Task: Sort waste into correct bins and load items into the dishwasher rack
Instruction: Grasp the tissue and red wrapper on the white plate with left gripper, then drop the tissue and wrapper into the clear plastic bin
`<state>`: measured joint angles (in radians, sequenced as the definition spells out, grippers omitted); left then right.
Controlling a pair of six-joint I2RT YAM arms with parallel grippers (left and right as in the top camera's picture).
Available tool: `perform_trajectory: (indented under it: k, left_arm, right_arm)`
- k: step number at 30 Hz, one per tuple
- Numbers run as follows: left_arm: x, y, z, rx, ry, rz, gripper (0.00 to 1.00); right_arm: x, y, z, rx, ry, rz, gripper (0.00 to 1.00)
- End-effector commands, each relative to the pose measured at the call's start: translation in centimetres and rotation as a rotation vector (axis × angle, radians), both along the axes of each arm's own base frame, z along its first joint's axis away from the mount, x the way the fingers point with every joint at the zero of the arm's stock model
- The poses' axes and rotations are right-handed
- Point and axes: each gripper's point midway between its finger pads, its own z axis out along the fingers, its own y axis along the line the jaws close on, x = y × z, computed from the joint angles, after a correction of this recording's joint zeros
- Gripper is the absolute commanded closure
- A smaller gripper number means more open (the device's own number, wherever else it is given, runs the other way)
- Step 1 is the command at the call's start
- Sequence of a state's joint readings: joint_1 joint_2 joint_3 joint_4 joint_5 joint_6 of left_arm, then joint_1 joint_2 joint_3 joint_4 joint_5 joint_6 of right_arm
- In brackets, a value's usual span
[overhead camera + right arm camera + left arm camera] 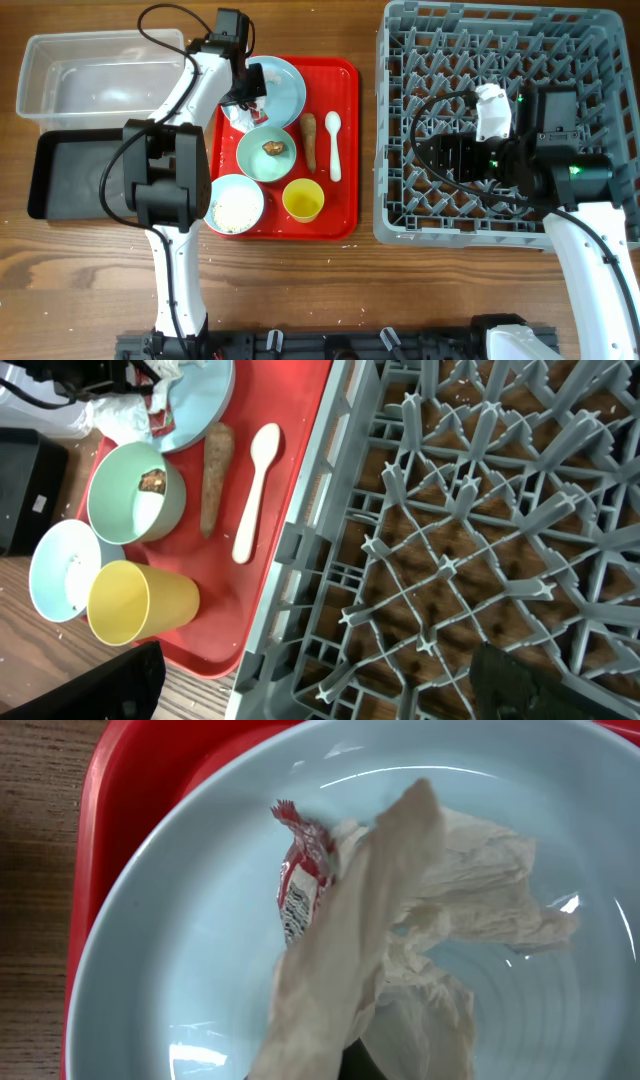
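Note:
My left gripper [243, 93] is over the pale blue plate [283, 82] at the back of the red tray, shut on the crumpled white paper [420, 910] with the red wrapper [300, 880]. The paper hides the fingers. The green bowl [265, 155] holds the brown lump [273, 148]. The blue bowl [235, 204] holds rice. The yellow cup [303, 200], brown food stick [309, 140] and white spoon [334, 145] lie on the tray. My right gripper [428, 153] is open and empty above the grey rack [560, 40], its fingers wide apart [320, 695].
The red tray [345, 180] sits between the bins and the rack. The clear tub [100, 75] is at the back left with the black tray [75, 175] in front of it. A white part [490, 110] sits on my right arm over the rack.

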<state>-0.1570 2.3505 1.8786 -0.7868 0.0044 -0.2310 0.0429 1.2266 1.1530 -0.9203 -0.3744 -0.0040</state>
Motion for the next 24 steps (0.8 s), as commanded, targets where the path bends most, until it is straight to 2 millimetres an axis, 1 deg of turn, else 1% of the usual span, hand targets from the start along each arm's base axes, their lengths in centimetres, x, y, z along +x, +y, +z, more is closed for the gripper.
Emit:
perform_trajectory:
  k: [1, 2, 3, 5, 6, 7, 8, 9, 11, 12, 13, 15, 16, 18, 19, 20, 22, 24]
  left_arm:
    - [0.7, -0.6, 3.0, -0.024, -0.057, 0.007, 0.96]
    - [1.1, -0.7, 4.4, -0.028, -0.086, 0.007, 0.96]
    - [1.7, -0.8, 6.9, -0.037, -0.140, 0.007, 0.96]
    - [2.3, -0.7, 11.0, -0.043, -0.222, 0.010, 0.96]
    - [2.3, -0.4, 12.5, -0.033, -0.253, 0.018, 0.96]
    - [2.2, 0.2, 14.6, -0.020, -0.293, 0.037, 0.96]
    - [2.1, 0.7, 16.0, -0.010, -0.319, 0.057, 0.96]
    - [1.8, 1.7, 18.1, 0.003, -0.356, 0.085, 0.96]
    - [1.4, 3.2, 20.7, 0.002, -0.402, 0.112, 0.96]
    - [1.3, 4.2, 21.8, 0.002, -0.424, 0.133, 0.96]
    - [1.2, 5.3, 22.5, 0.005, -0.438, 0.161, 0.96]
    - [1.1, 9.5, 23.2, 0.050, -0.458, 0.308, 0.96]
    - [0.9, 12.1, 23.1, 0.081, -0.462, 0.397, 0.96]
    - [0.8, 15.8, 22.3, 0.108, -0.451, 0.493, 0.96]
    - [0.7, 17.0, 21.9, 0.115, -0.443, 0.515, 0.96]
    - [0.7, 18.8, 21.2, 0.124, -0.432, 0.547, 0.96]
    - [0.8, 20.5, 20.1, 0.133, -0.418, 0.576, 0.96]
    - [1.0, 21.7, 19.0, 0.139, -0.407, 0.598, 0.96]
  right_arm:
    - [0.2, 0.4, 0.7, 0.024, -0.010, 0.006, 0.01]
    - [0.2, 0.4, 0.7, 0.024, -0.010, 0.007, 0.01]
    - [0.2, 0.4, 0.7, 0.024, -0.010, 0.006, 0.01]
    - [0.2, 0.3, 0.7, 0.023, -0.010, 0.007, 0.02]
    - [0.2, 0.4, 0.7, 0.023, -0.010, 0.007, 0.01]
    - [0.2, 0.4, 0.7, 0.024, -0.010, 0.007, 0.01]
    - [0.2, 0.4, 0.7, 0.024, -0.010, 0.007, 0.02]
    - [0.2, 0.4, 0.7, 0.024, -0.010, 0.007, 0.02]
    - [0.2, 0.4, 0.7, 0.024, -0.010, 0.007, 0.01]
    - [0.2, 0.4, 0.7, 0.024, -0.010, 0.007, 0.01]
    - [0.2, 0.4, 0.7, 0.024, -0.010, 0.007, 0.01]
    - [0.2, 0.4, 0.7, 0.024, -0.010, 0.007, 0.02]
    - [0.2, 0.3, 0.7, 0.023, -0.011, 0.008, 0.01]
    - [0.3, 0.3, 0.7, 0.022, -0.014, 0.008, 0.02]
    - [0.3, 0.3, 0.7, 0.022, -0.015, 0.008, 0.02]
    - [0.4, 0.4, 0.8, 0.023, -0.019, 0.008, 0.02]
    - [0.5, 0.4, 0.9, 0.023, -0.024, 0.008, 0.01]
    - [0.5, 0.4, 0.9, 0.023, -0.027, 0.009, 0.01]
